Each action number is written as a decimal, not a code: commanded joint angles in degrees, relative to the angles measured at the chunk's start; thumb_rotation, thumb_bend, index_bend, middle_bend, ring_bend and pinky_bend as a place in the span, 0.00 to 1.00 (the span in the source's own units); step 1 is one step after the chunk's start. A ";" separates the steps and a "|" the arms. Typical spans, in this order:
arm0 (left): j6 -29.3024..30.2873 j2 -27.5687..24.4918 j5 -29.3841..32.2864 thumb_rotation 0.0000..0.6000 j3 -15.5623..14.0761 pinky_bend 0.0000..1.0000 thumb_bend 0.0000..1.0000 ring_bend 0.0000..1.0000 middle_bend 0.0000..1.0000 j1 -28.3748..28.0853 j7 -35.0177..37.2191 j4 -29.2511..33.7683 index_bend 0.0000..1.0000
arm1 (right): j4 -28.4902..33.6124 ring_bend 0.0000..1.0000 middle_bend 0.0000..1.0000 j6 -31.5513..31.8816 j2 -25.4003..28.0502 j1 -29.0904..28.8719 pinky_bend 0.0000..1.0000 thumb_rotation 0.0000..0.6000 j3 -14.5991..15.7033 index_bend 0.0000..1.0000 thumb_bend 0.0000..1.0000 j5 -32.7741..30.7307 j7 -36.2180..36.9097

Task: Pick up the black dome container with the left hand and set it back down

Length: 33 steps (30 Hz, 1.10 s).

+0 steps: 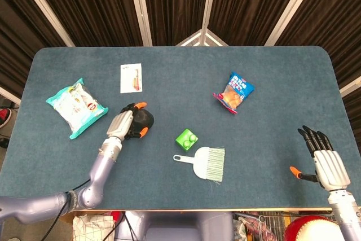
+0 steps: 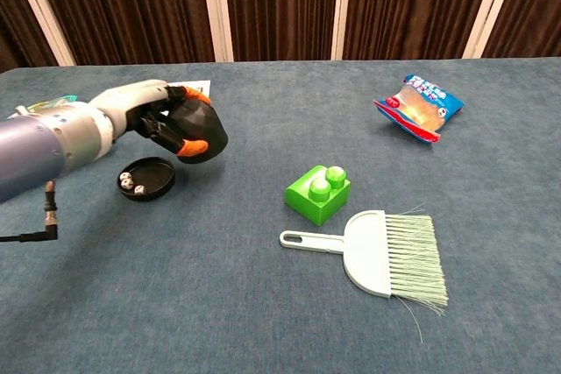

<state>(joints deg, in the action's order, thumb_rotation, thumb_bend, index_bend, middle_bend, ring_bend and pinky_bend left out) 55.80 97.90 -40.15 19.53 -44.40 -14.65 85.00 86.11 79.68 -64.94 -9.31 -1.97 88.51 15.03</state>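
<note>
Gripping the black dome container (image 2: 197, 127), left hand (image 2: 166, 118) aloft.

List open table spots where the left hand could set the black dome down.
The left hand holds the black dome above the table. Bare cloth lies between the black base dish and the green block, and along the near edge left of the brush. It is crowded around block and brush.

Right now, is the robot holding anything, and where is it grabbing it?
The left hand holds the black dome by its sides, lifted off its base tray. The right hand holds nothing.
</note>
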 commanded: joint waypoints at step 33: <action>18.13 -16.87 -9.03 1.00 -5.24 0.00 0.26 0.00 0.00 6.14 -11.13 28.16 0.00 | 0.06 0.08 0.01 1.42 0.46 0.19 0.00 1.00 0.07 0.00 0.21 1.27 2.26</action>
<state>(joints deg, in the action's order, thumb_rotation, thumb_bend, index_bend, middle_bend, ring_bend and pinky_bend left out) 64.87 88.40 -41.79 16.96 -43.51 -23.48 103.13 86.13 80.98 -64.53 -9.16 -1.92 89.69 17.27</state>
